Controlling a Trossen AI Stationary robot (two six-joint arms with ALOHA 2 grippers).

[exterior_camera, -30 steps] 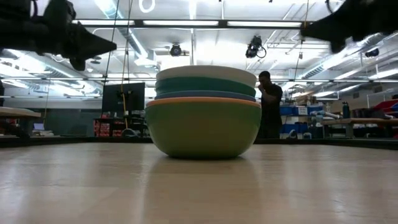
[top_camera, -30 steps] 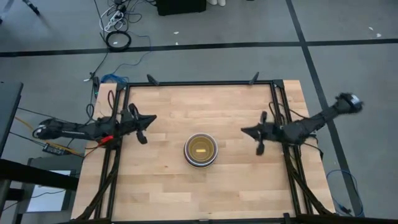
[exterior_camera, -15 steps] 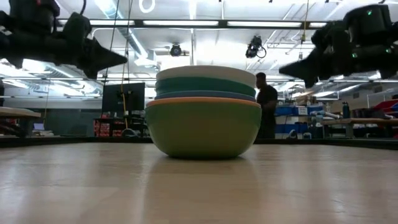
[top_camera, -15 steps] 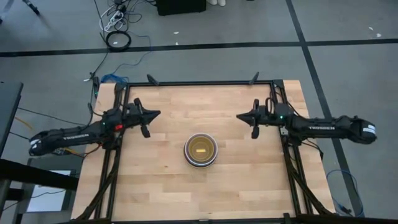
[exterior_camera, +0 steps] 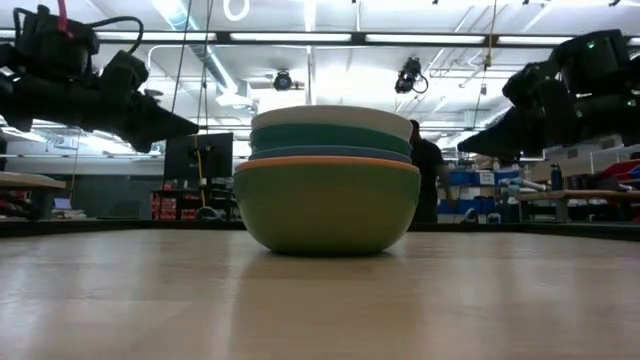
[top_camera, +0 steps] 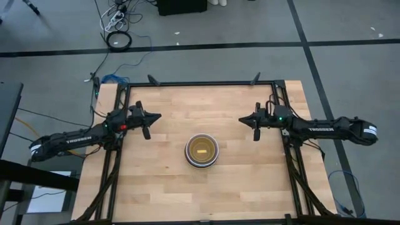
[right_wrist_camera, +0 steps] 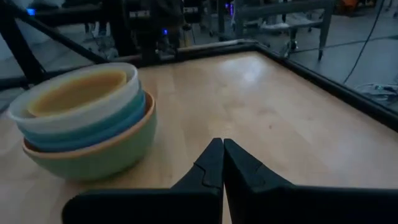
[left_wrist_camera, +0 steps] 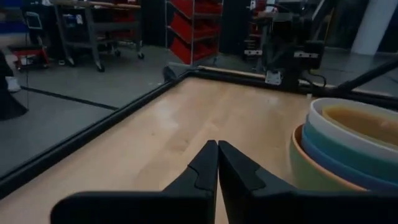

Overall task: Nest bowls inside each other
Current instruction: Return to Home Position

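The bowls stand nested in one stack at the table's middle, resting by the green bowl's base; orange, blue, teal and white rims rise above it, with yellow inside. My left gripper hovers shut over the table's left part, pointing toward the right. My right gripper hovers shut over the right part, pointing left. Both stand clear of the stack. In the wrist views the left fingertips and right fingertips meet with nothing between them.
A black frame rail runs along the table's far edge, with side rails under each arm. Bare wood lies around the stack. A person stands in the room beyond the table.
My left gripper has swung toward the table's far edge and sunk lower. My right gripper has swung the same way by more, from near the stack's level to farther back, and has also come down. Both stayed shut. The bowls have kept still.
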